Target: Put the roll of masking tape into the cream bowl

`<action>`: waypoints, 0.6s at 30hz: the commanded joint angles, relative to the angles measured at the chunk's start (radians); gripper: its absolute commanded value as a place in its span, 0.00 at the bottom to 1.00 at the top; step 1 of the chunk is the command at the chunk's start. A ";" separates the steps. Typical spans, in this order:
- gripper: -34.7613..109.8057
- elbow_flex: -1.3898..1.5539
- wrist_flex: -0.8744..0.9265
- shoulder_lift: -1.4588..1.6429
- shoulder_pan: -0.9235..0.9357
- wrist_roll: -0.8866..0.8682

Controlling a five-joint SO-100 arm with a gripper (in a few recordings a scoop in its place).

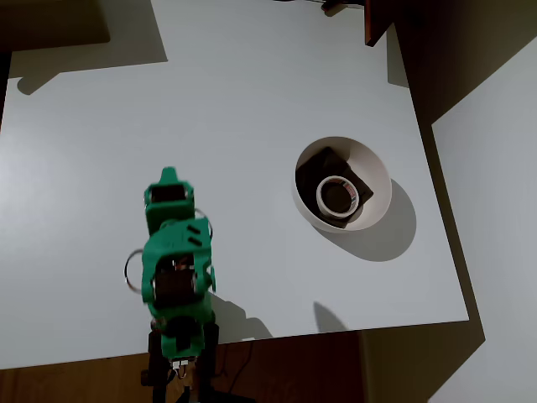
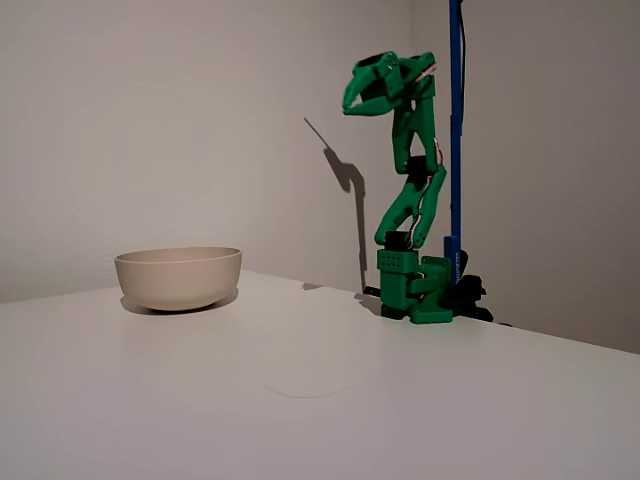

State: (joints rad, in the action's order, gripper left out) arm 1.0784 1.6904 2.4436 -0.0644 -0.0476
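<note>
The cream bowl (image 1: 379,172) stands on the white table at the right in the overhead view and at the left in the fixed view (image 2: 180,276). Inside it the roll of masking tape (image 1: 320,198) lies flat on a dark brown cloth-like lump (image 1: 323,162). My green arm is folded upright over its base at the table's near edge, well apart from the bowl. My gripper (image 1: 170,176) is raised high (image 2: 350,100), looks shut and holds nothing.
A faint circular mark (image 1: 132,270) lies on the table beside the arm and shows in the fixed view (image 2: 310,384) too. A blue pole (image 2: 455,130) rises behind the arm's base. A dark red block (image 1: 377,21) sits at the table's far edge.
</note>
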 commanded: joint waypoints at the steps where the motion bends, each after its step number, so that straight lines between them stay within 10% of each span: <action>1: 0.18 0.353 -0.089 0.219 -0.048 0.017; 18: 0.18 1.290 -0.443 0.595 -0.051 0.005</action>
State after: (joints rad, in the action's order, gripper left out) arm 2.2335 1.3054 2.9667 -0.1166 -0.0399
